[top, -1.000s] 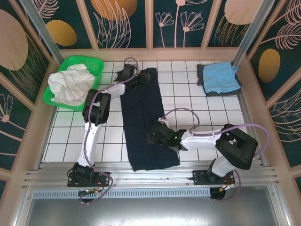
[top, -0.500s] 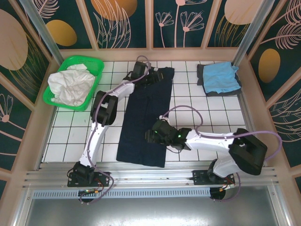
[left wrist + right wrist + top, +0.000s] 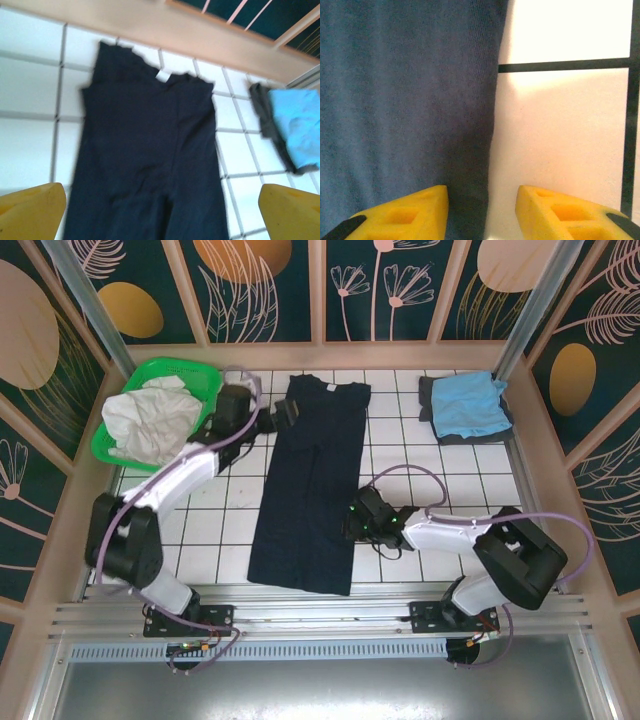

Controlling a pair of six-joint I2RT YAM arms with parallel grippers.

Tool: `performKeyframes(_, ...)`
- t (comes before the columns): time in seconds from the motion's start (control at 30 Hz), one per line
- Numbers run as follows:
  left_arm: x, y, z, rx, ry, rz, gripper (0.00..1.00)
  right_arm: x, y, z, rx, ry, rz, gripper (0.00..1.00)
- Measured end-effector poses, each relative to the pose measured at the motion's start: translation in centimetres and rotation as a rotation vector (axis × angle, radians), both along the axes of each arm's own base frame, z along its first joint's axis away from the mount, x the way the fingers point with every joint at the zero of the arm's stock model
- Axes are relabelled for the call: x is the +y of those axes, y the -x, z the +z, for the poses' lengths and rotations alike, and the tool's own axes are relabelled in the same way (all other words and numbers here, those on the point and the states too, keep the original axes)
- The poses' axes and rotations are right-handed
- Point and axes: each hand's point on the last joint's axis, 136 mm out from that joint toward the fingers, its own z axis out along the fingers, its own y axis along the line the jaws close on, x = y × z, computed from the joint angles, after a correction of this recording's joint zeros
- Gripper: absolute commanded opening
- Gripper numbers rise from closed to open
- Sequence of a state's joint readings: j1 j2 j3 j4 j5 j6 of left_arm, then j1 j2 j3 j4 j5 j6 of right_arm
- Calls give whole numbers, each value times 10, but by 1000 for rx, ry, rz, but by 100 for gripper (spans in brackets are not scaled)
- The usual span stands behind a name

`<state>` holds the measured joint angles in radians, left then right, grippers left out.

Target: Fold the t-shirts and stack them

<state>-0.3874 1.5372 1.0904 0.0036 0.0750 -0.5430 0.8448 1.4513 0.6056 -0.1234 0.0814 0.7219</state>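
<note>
The large dark navy t-shirt [image 3: 310, 490] lies flat and folded into a long strip down the middle of the tiled table, collar at the far end. In the left wrist view the navy t-shirt [image 3: 150, 145] stretches ahead of my left gripper [image 3: 160, 215], whose yellow fingers stand wide open with nothing in them. My left gripper [image 3: 278, 418] hovers by the shirt's far left edge. My right gripper [image 3: 352, 523] is open and low at the shirt's right edge [image 3: 492, 140], one finger over cloth, one over tile. A light blue t-shirt [image 3: 468, 402] lies on a dark grey one [image 3: 430, 400] at the back right.
A green plastic basket [image 3: 200, 375] with white cloth [image 3: 150, 420] in it stands at the back left. Wooden walls [image 3: 320, 355] close in the table on three sides. Bare white tiles [image 3: 200, 530] lie left and right of the navy shirt.
My left gripper has let go of the shirt's collar end and drawn back left. My right gripper slid right off the cloth to its right edge. The shirt's collar end shifted right and its near end left.
</note>
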Motion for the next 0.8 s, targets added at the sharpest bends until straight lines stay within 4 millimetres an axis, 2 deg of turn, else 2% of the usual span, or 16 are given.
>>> performKeyframes(0.17, 39, 97, -86, 188, -12, 52, 92, -5, -4, -4, 63, 40, 26, 37)
performKeyframes(0.27, 47, 140, -119, 272, -9, 60, 87, -7, -6, -6, 113, 46, 42, 36)
performKeyframes(0.5, 30, 178, -129, 305, 31, 22, 81, -10, -12, -3, 157, 45, 55, 40)
performKeyframes(0.67, 34, 207, -149, 364, 8, 32, 78, -27, -26, 12, 49, 94, -13, 47)
performKeyframes(0.8, 33, 225, -163, 419, -30, 22, 78, -11, -15, 16, 23, 93, 23, 47)
